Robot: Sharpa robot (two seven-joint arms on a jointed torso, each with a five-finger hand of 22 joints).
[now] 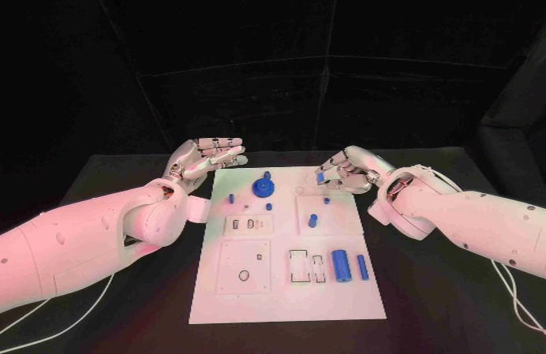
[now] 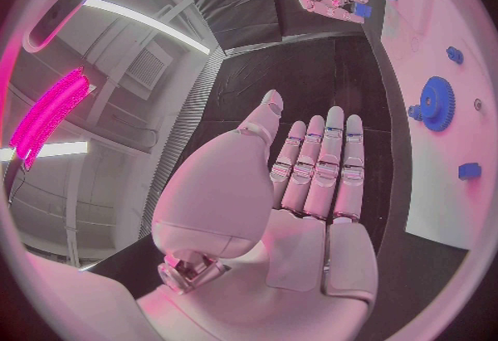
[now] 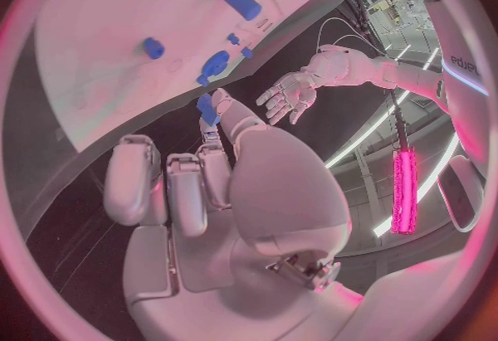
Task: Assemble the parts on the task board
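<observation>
Flat-fingered left robot hand beside task board

A black table carries everything. The white task board lies flat at its middle, stopping short of the near edge.

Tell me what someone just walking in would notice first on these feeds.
Probably the white task board in the middle of the black table, dotted with blue parts, the blue gear near its far end standing out most. Next, the right hand at the board's far right corner pinches a small blue part, while the left hand hovers flat and holds nothing beside the far left corner.
</observation>
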